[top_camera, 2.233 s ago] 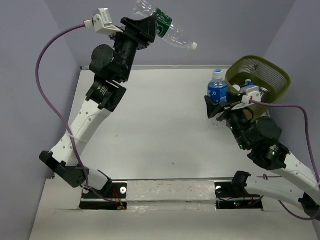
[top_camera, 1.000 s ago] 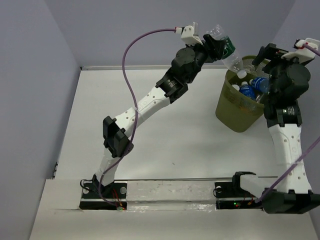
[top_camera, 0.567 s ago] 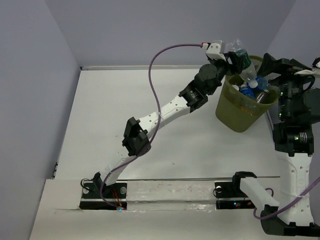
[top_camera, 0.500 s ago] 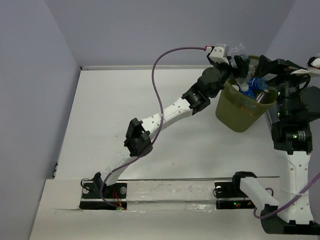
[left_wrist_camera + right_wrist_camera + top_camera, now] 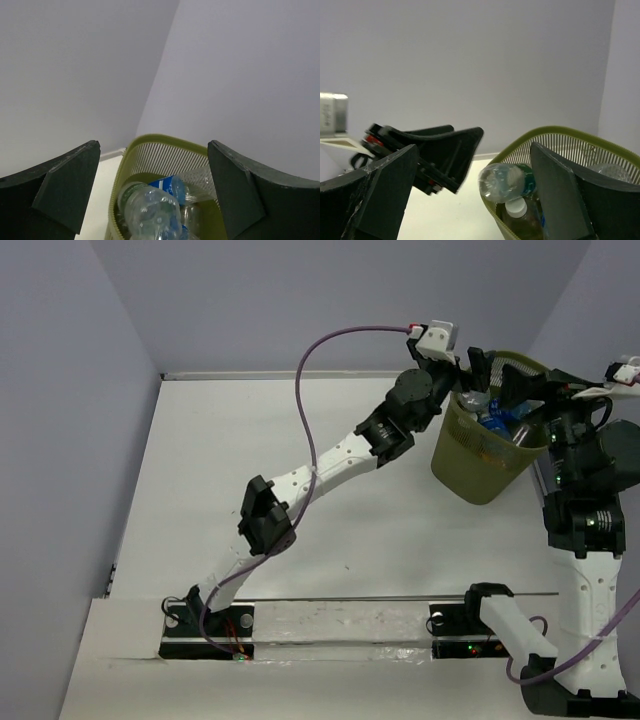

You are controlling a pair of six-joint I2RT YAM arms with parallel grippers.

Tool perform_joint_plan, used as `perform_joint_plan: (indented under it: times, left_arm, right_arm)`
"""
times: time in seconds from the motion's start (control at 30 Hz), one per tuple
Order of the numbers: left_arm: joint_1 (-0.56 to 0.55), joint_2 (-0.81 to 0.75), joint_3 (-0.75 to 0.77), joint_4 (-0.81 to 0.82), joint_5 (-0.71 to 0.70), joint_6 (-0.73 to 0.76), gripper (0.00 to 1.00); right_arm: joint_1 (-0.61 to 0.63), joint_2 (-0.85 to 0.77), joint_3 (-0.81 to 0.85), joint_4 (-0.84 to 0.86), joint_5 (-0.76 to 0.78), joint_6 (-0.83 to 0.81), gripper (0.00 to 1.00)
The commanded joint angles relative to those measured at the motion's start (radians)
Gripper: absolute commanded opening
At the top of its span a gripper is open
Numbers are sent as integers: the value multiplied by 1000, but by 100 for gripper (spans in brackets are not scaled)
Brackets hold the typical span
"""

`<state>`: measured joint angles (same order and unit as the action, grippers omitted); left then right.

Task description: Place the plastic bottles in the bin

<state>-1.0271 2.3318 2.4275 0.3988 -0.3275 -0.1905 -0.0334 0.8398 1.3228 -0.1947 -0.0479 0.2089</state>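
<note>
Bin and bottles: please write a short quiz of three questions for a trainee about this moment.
1. True or false: the left gripper is open and holds nothing.
2. The plastic bottles in view lie: A inside the bin, B beside it, C under it.
3. Fill in: in the right wrist view, the bottle lying by the rim has a ___ label.
Key: 1 true; 2 A; 3 green.

Bin: olive moulded plastic, slotted sides, smooth rolled rim. Bottles: clear glossy plastic, crinkled. Jaws: matt black plastic. Worktop: white, smooth, matt. Cable: purple, smooth sheath.
</note>
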Motion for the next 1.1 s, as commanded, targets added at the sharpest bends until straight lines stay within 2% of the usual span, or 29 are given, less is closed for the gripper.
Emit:
perform_joint_plan:
  times: [0.0, 0.17, 0.33, 0.4, 0.53, 0.6, 0.7, 0.8, 0.9, 1.07]
  left_arm:
    - [7, -343, -106, 101, -33, 101, 99]
    - [24, -622, -460, 103, -126, 138, 99]
    - [47, -949, -787, 54, -258, 53, 99]
    - [47, -1085, -931, -26, -295, -12, 99]
    - [47, -1311, -1193, -275, -353, -73, 99]
    - [45, -1450, -1271, -375, -411, -110, 99]
    - [47, -1639, -1381, -575, -470, -203, 99]
    - [47, -1773, -1450, -655, -446, -225, 99]
    - [47, -1939, -1512, -623, -386, -188, 99]
    - [45, -1987, -1544, -545, -348, -101, 99]
  right_arm:
    - [-5, -50, 0, 21, -61, 29, 97]
    - [-5, -129, -39, 43, -101, 43, 99]
    - [-5, -218, -132, 153, -246, 147, 100]
    - [-5, -223, -154, 202, -318, 181, 100]
    - [-5, -182, -194, 296, -611, 305, 100]
    - [-5, -166, -220, 390, -788, 358, 100]
    - [-5, -174, -296, 503, -888, 454, 100]
    - [-5, -241, -403, 521, -876, 455, 100]
    - [-5, -310, -511, 518, -793, 434, 100]
    - [-5, -352, -522, 425, -712, 376, 100]
